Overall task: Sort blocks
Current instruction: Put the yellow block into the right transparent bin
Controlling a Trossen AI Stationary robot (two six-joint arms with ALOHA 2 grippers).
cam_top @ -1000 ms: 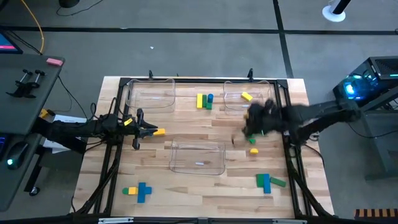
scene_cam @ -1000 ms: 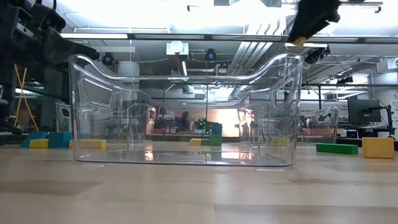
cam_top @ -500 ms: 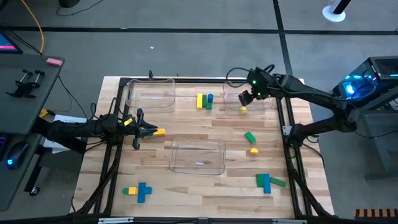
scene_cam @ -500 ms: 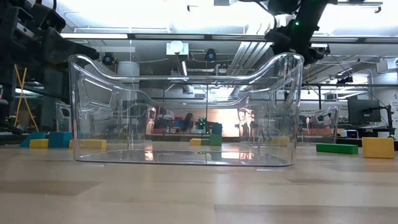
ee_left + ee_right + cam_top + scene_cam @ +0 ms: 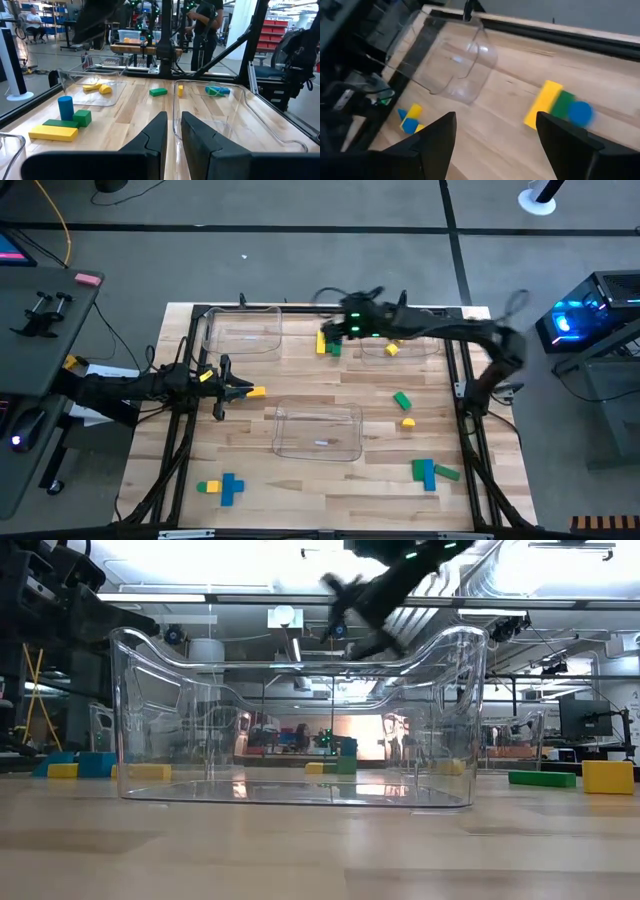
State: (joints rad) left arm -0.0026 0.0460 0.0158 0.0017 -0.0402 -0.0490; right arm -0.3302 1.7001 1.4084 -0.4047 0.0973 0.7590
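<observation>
Blocks lie in groups on the wooden table. A yellow bar, green blocks and a blue cylinder [image 5: 328, 342] sit at the far middle. Two yellow blocks [image 5: 98, 88] rest in the far right clear tray [image 5: 415, 348]. A green block [image 5: 402, 400] and a small yellow one [image 5: 407, 422] lie right of centre. My right gripper [image 5: 502, 147] is open and hovers above the far-middle group [image 5: 560, 104], touching nothing. My left gripper [image 5: 172, 132] is shut at the left side, and a yellow block [image 5: 257, 391] lies just beyond its tips.
An empty clear tray [image 5: 318, 430] stands at the centre and another [image 5: 240, 332] at the far left. Green and blue blocks [image 5: 430, 472] lie near the right edge, and yellow and blue ones [image 5: 222, 487] near the left. A dark frame [image 5: 180, 430] borders the table.
My right gripper has come from above the table's right middle, swung over the far right tray, then travelled left to above the far-middle group. A second yellow block now lies in that tray. The left arm has kept still.
</observation>
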